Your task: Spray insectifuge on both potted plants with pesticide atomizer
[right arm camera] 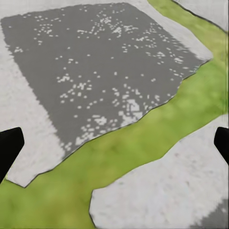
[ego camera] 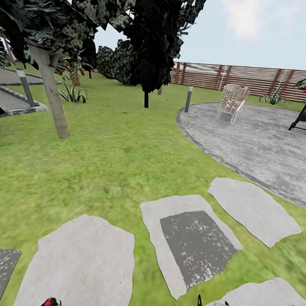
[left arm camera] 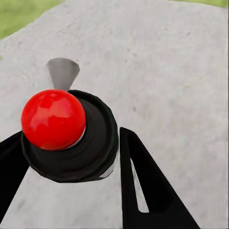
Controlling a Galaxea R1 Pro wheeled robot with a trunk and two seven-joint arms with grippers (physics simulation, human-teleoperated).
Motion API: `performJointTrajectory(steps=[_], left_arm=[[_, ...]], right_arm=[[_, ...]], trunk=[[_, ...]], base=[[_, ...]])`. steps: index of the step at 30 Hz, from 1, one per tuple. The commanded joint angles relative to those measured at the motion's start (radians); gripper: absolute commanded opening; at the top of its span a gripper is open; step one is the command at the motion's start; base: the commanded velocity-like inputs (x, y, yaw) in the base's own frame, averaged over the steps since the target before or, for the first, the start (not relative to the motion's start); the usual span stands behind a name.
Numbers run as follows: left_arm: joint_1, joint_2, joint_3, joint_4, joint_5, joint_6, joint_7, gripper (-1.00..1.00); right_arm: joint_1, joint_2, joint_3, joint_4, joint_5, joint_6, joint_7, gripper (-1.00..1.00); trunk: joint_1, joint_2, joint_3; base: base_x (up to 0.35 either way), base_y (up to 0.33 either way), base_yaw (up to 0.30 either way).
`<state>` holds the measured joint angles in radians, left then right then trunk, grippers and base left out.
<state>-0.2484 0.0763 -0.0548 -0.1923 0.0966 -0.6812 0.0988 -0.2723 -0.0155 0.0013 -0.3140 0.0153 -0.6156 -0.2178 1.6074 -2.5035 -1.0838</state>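
Your left end effector (left arm camera: 71,133) clenched a black, red-knobbed bottle, probably the pesticide atomizer (left arm camera: 98,143), over a stepping stone (left arm camera: 181,71) | your right end effector (right arm camera: 117,133) released, empty | potted plants' direction: couldn't tell | patio (ego camera: 266,140) ahead-right

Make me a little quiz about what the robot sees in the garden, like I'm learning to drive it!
1. What lies below the open right claw? A) stepping stones and grass B) a wooden deck C) water
2. True or false: the woven chair stands on the lawn.
3. Fill in: the ball on top of the black object between the left claw fingers is ____.

Key: 1 A. 2 False, it stands on the round stone patio. 3 Red.
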Motion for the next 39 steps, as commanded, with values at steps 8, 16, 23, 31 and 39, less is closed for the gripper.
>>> performJointTrajectory(steps=[8, 16, 23, 31, 39], left_arm=[[0.000, -0.001, -0.007, 0.001, 0.009, -0.003, 0.001, -1.00], [0.000, -0.001, -0.007, 0.001, 0.009, -0.003, 0.001, -1.00], [0.000, -0.001, -0.007, 0.001, 0.009, -0.003, 0.001, -1.00], [0.000, -0.001, -0.008, 0.001, 0.009, -0.002, 0.001, -1.00], [0.000, -0.001, -0.008, 0.001, 0.009, -0.003, 0.001, -1.00]], right_arm=[[-0.001, 0.011, 0.000, 0.024, 0.002, -0.001, -0.004, 1.00], [-0.001, 0.026, 0.000, 0.041, 0.002, -0.003, -0.004, 1.00], [-0.001, 0.028, 0.000, 0.041, 0.002, -0.002, -0.005, 1.00], [-0.001, 0.028, 0.000, 0.041, 0.002, -0.002, -0.005, 1.00], [-0.001, 0.028, 0.000, 0.041, 0.002, -0.002, -0.005, 1.00]], trunk=[[-0.004, 0.002, 0.029], [-0.007, 0.003, 0.055], [-0.034, 0.052, 0.073], [-0.065, 0.108, 0.091], [-0.096, 0.164, 0.109]], base=[[0.000, 0.000, -0.267], [0.000, 0.000, -0.268], [0.000, 0.000, -0.268], [0.000, 0.000, -0.268], [0.000, 0.000, -0.268]])
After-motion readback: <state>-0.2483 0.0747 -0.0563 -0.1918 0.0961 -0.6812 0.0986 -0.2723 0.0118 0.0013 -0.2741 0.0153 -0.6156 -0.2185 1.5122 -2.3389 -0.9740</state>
